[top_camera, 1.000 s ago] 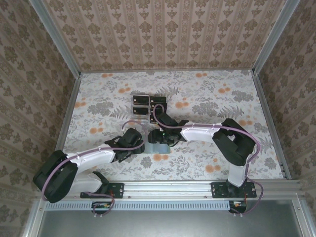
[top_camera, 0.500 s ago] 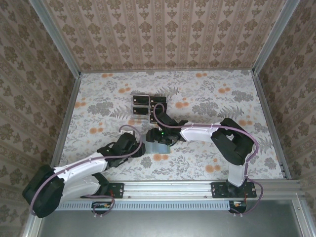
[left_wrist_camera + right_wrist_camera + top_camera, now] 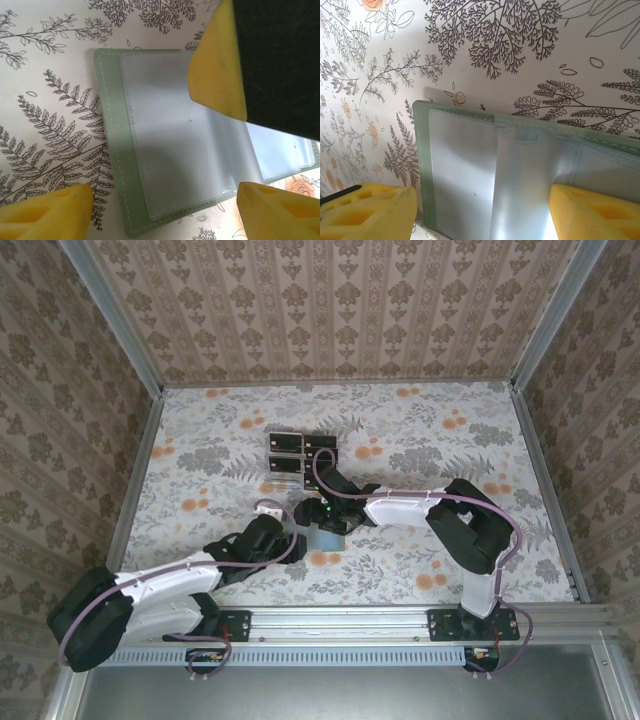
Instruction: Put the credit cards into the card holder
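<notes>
Credit cards (image 3: 288,454) stand in a clear plastic rack toward the far middle of the table (image 3: 430,430), black and thin, just beyond the two wrists in the top view. They are probably light, stiff and slick. With the top edges raised off the patterned surface, a pinch from above would likely work, so the better hold is across the two faces at the top edge. The card holder (image 3: 165,150) lies open nearer the arms, its grey-green cover (image 3: 112,150) down and its clear sleeves (image 3: 465,170) facing up. It looks soft, floppy and light, so it would slide or fold if pushed, and one gripper should pin the stitched border while the other feeds a card in. Which sleeve edge is the open mouth I cannot tell. The left gripper (image 3: 161,212) hangs over the holder with its jaws spread and nothing between them. The right gripper (image 3: 481,215) is likewise released, one yellow finger (image 3: 595,212) over the sleeves, contact unclear.
</notes>
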### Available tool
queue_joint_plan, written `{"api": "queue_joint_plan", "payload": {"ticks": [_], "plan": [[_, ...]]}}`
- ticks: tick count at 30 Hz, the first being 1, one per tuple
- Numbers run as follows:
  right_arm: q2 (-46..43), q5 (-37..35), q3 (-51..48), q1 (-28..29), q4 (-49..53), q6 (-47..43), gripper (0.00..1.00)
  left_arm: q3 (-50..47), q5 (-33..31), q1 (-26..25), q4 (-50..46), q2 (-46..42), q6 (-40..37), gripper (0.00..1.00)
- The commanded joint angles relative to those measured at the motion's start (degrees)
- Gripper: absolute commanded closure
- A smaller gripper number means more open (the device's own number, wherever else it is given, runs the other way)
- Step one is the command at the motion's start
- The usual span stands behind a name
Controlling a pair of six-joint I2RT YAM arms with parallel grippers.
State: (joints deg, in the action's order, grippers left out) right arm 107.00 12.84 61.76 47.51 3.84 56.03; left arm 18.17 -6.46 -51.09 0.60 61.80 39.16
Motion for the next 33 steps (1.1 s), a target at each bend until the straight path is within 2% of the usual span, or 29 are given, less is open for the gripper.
{"api": "queue_joint_plan", "payload": {"ticks": [1,12,26,33], "plan": [[2.0,1.8,-1.3,0.0,0.7,1.7,0.27,3.1,-0.6,-0.8,3.3,2.7,-3.2,0.22],[1.8,2.9,-1.4,-0.2,0.2,2.0,0.27,4.9,-1.3,-1.6,6.2,6.8,-5.6,0.22],[0.1,4.2,-2.2,-0.3,-1.4,3.2,0.26,4.3,-9.1,-3.8,3.0,11.0,-4.6,0.22],[-5.3,3.5,-3.8,-1.7,-1.9,2.5,0.24,2.2,-9.9,-3.8,3.1,11.3,-2.9,0.23]]}}
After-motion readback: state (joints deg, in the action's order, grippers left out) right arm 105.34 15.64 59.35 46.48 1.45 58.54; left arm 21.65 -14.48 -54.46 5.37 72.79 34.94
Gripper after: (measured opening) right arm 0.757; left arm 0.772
